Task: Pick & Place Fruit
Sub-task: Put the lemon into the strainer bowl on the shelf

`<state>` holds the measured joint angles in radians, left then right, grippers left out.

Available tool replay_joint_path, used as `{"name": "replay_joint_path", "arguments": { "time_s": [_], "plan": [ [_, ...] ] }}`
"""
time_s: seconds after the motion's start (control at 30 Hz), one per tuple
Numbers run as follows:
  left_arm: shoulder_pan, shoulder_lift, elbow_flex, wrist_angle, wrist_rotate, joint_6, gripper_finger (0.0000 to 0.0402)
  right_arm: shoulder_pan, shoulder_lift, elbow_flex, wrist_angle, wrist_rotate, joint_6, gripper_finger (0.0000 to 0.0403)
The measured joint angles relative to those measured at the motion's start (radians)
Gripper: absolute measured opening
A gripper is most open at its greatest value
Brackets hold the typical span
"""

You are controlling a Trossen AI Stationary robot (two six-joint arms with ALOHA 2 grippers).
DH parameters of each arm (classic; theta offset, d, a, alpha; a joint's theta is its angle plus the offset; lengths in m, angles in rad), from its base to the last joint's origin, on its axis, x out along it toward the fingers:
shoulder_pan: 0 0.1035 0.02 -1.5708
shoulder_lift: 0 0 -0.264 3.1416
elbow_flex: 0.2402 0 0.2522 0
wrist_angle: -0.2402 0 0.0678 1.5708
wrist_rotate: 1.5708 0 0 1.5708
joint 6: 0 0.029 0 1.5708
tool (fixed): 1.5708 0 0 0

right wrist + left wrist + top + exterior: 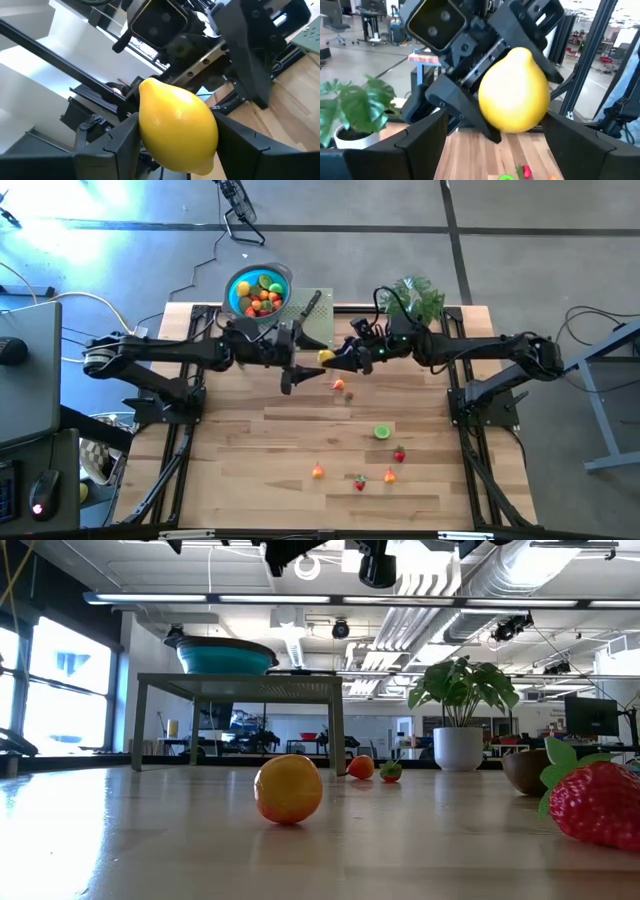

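Lemon (326, 357), upper center of high view, above tabletop (250, 460): clamped in right claw (333, 358) across its belly. Left claw (291, 376) spread wide, empty, facing it. Likely light, rigid, slick plastic; best gripped mid-body, not tips.

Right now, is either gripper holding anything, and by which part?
The right gripper holds the yellow lemon, its fingers clamped on the fruit's two opposite sides, above the table. The left gripper is open just in front of it and holds nothing.
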<state>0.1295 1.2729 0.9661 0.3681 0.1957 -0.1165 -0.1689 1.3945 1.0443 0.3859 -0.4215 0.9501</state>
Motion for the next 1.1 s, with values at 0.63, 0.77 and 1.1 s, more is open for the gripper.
{"name": "replay_joint_path", "arguments": {
  "time_s": [0.63,0.77,1.1],
  "plan": [
    [-0.081,0.033,0.000,0.104,-0.169,0.064,0.0309,-0.004,0.000,0.000,-0.001,0.011,0.019,0.0207],
    [-0.080,0.042,0.000,0.108,-0.189,0.063,0.0309,-0.004,0.000,0.000,-0.001,0.024,0.019,0.0208],
    [-0.080,0.103,0.017,0.173,-0.191,0.060,0.0309,-0.004,0.000,0.000,-0.002,0.026,0.017,0.0207]
  ]
}}
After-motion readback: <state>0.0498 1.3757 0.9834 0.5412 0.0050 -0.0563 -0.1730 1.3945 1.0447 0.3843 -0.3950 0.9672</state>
